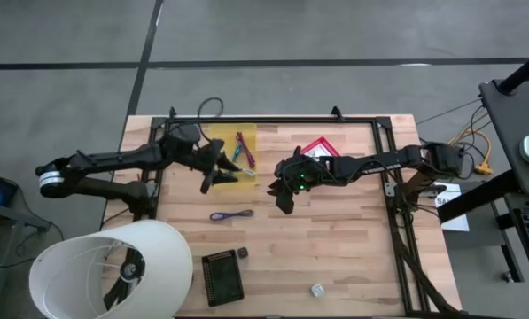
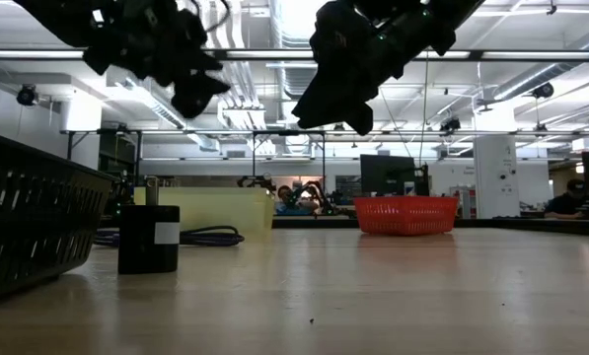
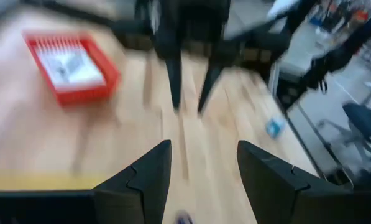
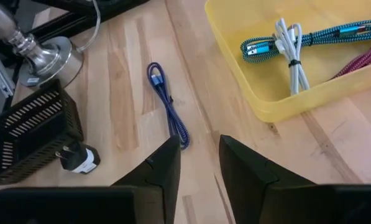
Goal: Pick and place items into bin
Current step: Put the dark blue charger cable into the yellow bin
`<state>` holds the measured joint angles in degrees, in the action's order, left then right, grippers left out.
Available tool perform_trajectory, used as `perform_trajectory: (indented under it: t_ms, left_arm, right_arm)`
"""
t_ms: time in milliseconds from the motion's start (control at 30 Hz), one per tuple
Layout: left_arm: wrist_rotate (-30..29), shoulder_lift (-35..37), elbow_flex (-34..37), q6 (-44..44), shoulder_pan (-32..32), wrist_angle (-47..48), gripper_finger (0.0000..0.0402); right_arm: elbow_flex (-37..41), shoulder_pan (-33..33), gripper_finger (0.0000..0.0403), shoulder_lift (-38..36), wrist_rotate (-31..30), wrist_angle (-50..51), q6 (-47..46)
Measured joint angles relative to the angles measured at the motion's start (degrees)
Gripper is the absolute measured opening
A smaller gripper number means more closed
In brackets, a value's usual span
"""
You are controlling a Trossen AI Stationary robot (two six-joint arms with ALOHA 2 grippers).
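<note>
Cables lay in the yellow bin [image 4: 278, 99] at the table's far side: a teal braided one [image 4: 322, 38], a white one [image 4: 292, 50] looped and tied across it, and a magenta one [image 4: 362, 61] cut off by the right wrist picture's edge. From above they showed only as thin coloured streaks, partly covered by the left gripper [image 1: 218, 170], which hung over the bin's near edge. Its fingers [image 3: 141, 180] stood apart with nothing between them, though that wrist picture was smeared. A purple-blue cord [image 4: 169, 112] lay on the bare wood just in front of the bin. The right gripper [image 4: 197, 165] hovered near mid-table, its jaws slightly parted and empty. A red basket [image 1: 317, 148] sat behind it, half hidden by the arm. Nearer the front stood a black mesh tray [image 1: 221, 276], a small dark block [image 1: 243, 253] and a pale cube [image 1: 317, 289], too small to make out.
</note>
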<state>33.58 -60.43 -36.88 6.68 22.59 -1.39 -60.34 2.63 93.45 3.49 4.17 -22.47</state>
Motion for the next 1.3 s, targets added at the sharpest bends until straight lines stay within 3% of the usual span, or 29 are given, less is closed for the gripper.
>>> perform_trajectory:
  t_ms: [500, 667, 1000, 1300]
  left_arm:
    - [0.7, -15.5, -0.8, -11.7, -9.3, 5.5, 0.0169]
    - [0.0, -19.4, -0.8, -12.1, -11.7, 5.4, 0.0169]
    - [-7.6, -28.3, -0.8, -12.2, -12.9, 4.4, 0.0169]
    - [-7.2, -29.8, -1.2, -11.5, -13.1, 5.5, 0.0169]
  right_arm:
    - [0.0, 0.0, 0.0079, 0.0, 0.0, 2.1, 0.1]
    - [0.0, 0.0, 0.0078, 0.0, 0.0, 3.0, 0.2]
    - [0.0, 0.0, 0.0083, 0.0, -0.1, 3.1, 3.2]
    - [0.0, 0.0, 0.007, 0.0, -0.1, 3.2, 3.6]
